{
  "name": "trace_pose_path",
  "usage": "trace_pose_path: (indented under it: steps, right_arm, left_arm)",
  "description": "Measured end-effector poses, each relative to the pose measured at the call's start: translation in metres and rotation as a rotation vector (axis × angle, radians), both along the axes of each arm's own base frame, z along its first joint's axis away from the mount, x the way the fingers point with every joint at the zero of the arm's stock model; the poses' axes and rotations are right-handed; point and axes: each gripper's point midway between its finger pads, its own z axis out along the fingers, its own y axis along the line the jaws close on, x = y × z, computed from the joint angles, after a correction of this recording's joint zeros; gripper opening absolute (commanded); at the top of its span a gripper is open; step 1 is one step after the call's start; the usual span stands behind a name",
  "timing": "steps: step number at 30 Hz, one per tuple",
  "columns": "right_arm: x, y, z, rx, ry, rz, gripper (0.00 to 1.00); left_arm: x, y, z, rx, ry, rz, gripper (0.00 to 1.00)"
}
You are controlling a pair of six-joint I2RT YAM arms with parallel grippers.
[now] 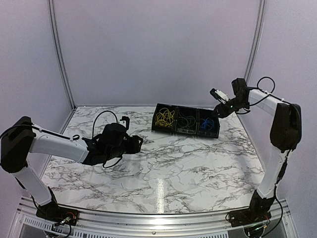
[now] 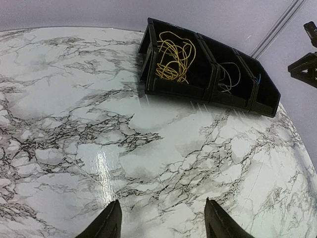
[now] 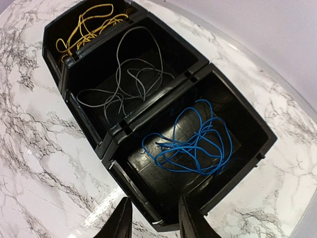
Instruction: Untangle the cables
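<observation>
Three black bins [image 3: 163,96] stand joined in a row on the far part of the marble bench [image 1: 163,173], and each holds one loose coil: the yellow cable [image 3: 89,22] in the left bin, the grey cable [image 3: 131,74] in the middle and the blue cable [image 3: 193,144] in the right. No strand can be seen crossing a dividing wall, so the sorting looks finished or very nearly so.

The right pincer [image 3: 156,220] hangs above the near wall of the blue cable's bin, fingers spread and gripping nothing. That coil lies just ahead of it and below. The row's long axis runs across the bench, from far left to slightly nearer right.

The left pincer [image 2: 163,223] sits low over bare marble, likewise spread and empty, well apart from the bins. The right arm is therefore much the nearer for any further pick.

No brand, label or writing is legible.
</observation>
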Motion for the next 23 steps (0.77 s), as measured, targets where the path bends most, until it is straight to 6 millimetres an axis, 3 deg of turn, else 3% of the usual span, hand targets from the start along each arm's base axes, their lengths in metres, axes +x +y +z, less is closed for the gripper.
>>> trace_pose_path:
  steps: [4,6,9,12,17,23]
  right_arm:
    - [-0.009,-0.002,0.027,0.001,-0.058,-0.002,0.36]
    - [-0.019,-0.003,0.039,0.018,-0.093,0.005,0.41]
    - [-0.036,-0.007,0.058,0.043,-0.168,0.006,0.52]
    - [-0.049,-0.009,0.087,0.059,-0.272,0.008,0.52]
    - [-0.048,-0.012,0.127,0.092,-0.387,-0.034,0.55]
    - [-0.046,-0.032,0.163,0.112,-0.485,-0.215,0.6]
  left_arm:
    - [0.01,0.001,0.012,0.053,-0.019,-0.006,0.64]
    - [0.018,0.001,0.022,0.098,-0.034,-0.004,0.66]
    - [0.031,0.004,0.048,0.177,-0.073,0.01,0.68]
    - [0.044,0.009,0.077,0.246,-0.124,0.029,0.71]
    - [0.049,0.028,0.112,0.311,-0.178,0.056,0.75]
    - [0.05,0.046,0.145,0.329,-0.224,0.088,0.77]
